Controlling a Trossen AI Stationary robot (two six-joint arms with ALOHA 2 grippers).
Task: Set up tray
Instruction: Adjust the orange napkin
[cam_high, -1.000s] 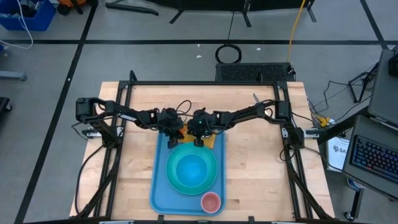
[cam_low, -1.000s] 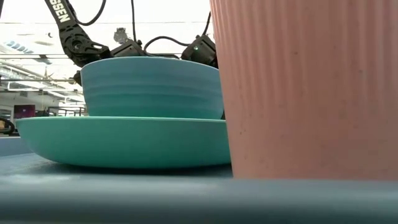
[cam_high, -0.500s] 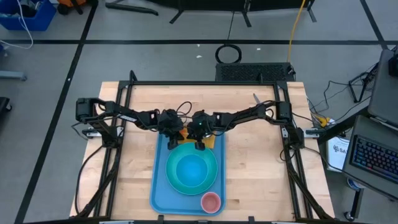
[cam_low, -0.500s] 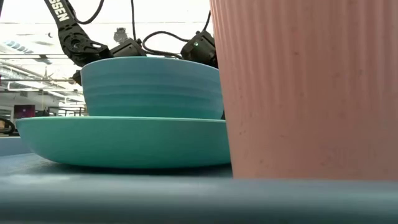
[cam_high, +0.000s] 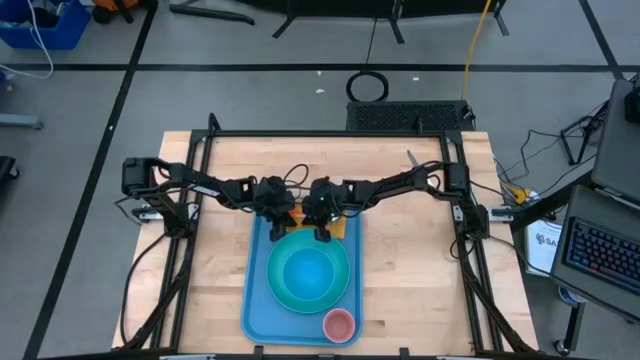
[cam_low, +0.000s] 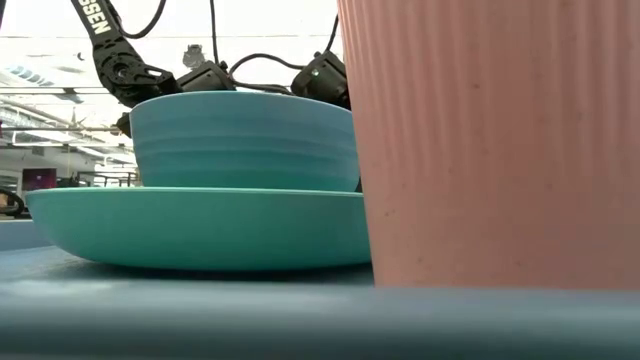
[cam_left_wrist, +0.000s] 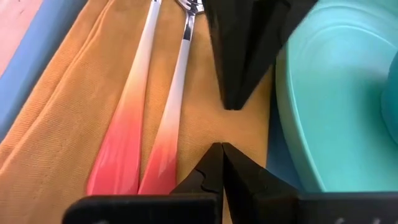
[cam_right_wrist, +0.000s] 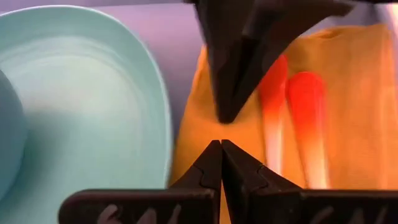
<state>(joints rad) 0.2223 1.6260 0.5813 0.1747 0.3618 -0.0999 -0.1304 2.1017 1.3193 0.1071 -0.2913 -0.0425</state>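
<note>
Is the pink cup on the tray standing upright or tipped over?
Upright. In the high view the pink cup shows its round open mouth facing up, at a corner of the tray; in the low view its ribbed wall rises straight.

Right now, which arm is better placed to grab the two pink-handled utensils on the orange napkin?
Left, probably: the pink-handled utensils have their handle ends beside the left tool on the orange cloth napkin, while the right tool sits nearer their heads. Both tools are shut.
</note>
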